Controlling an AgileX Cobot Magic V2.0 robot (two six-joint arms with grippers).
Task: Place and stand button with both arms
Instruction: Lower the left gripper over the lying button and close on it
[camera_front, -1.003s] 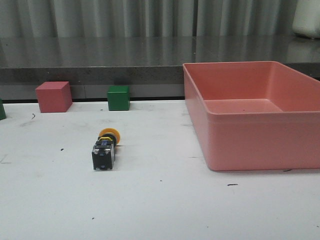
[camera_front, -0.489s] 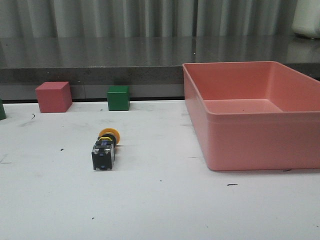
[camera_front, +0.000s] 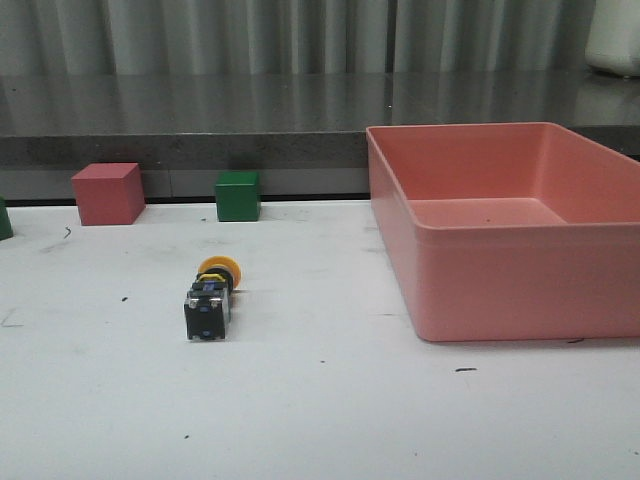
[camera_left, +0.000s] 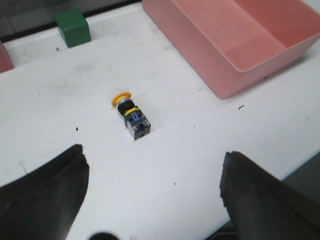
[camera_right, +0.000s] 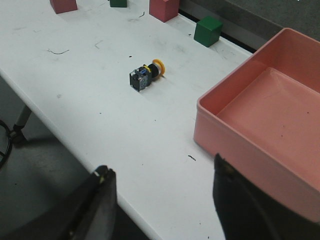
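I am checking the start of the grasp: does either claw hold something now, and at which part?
Nothing is held. Both the left claw and the right claw are open, and the button lies on its side on the table.

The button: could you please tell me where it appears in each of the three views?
Front view: the button lies left of centre.
Left wrist view, near centre.
Right wrist view, above centre.
Shared landmark: the green cube stands beyond its yellow cap.
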